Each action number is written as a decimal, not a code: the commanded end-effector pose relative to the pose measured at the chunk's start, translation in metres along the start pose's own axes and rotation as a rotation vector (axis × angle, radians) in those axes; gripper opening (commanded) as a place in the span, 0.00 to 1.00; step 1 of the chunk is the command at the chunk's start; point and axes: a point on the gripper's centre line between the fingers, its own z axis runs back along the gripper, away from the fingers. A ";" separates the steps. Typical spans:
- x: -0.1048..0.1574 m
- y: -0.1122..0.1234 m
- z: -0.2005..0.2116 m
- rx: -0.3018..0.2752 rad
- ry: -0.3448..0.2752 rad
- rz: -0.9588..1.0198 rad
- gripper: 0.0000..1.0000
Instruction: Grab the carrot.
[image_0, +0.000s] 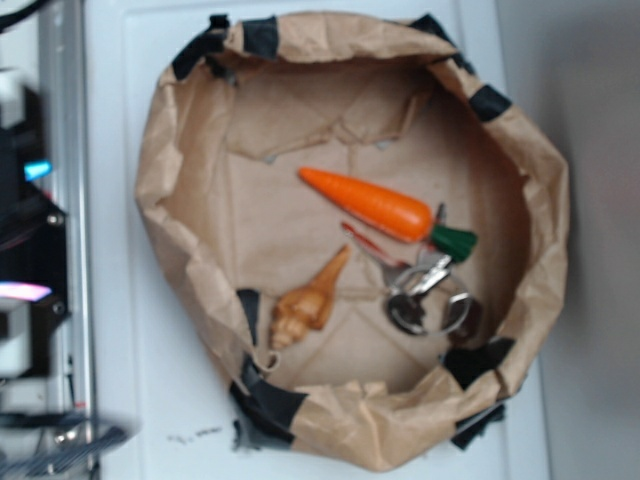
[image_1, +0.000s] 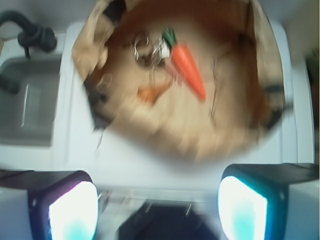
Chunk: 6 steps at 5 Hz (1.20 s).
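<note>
One carrot (image_0: 377, 205) ungrasped mid-bag (image_0: 160, 170); approach step, gripper (image_1: 156, 205) spread wide outside rim; needed descent over carrot, then closing.

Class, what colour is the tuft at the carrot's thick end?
Dark green, on the carrot; clearest in the exterior view.
</note>
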 end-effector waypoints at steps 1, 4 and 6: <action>0.091 0.042 -0.054 -0.036 -0.090 -0.026 1.00; 0.095 0.021 -0.162 0.065 0.004 -0.224 1.00; 0.089 0.034 -0.181 0.108 0.053 -0.202 1.00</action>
